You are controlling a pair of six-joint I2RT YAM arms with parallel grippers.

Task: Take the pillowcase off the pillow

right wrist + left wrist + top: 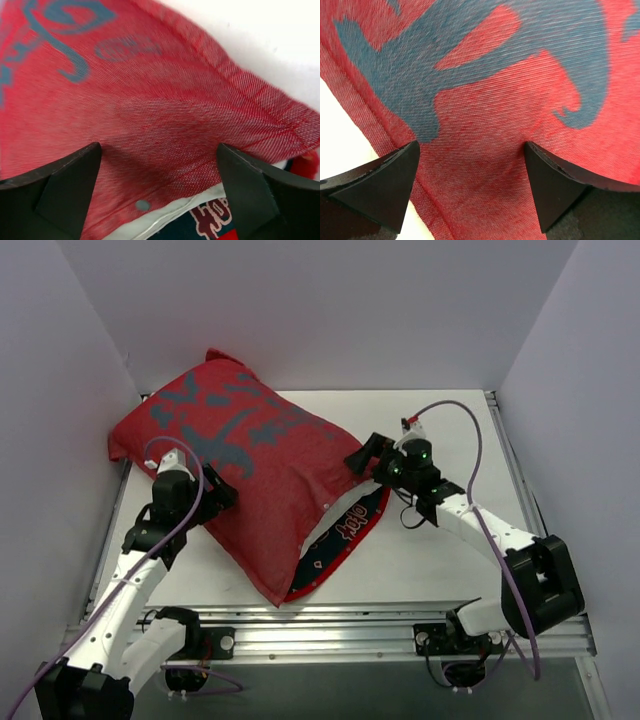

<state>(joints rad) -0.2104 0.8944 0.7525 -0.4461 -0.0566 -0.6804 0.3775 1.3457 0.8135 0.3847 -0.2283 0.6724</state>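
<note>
The red pillowcase (250, 470) lies diagonally left of centre in the top view, with a sliver of white pillow (150, 226) at its navy-lined mouth. The left gripper (218, 495) and right gripper (360, 455) stand spread over the fabric, grasping nothing.

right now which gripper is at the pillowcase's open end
The right gripper: below it the pillowcase gapes, showing a snap and navy lining. The left gripper is over unbroken red fabric by a seamed edge.
</note>
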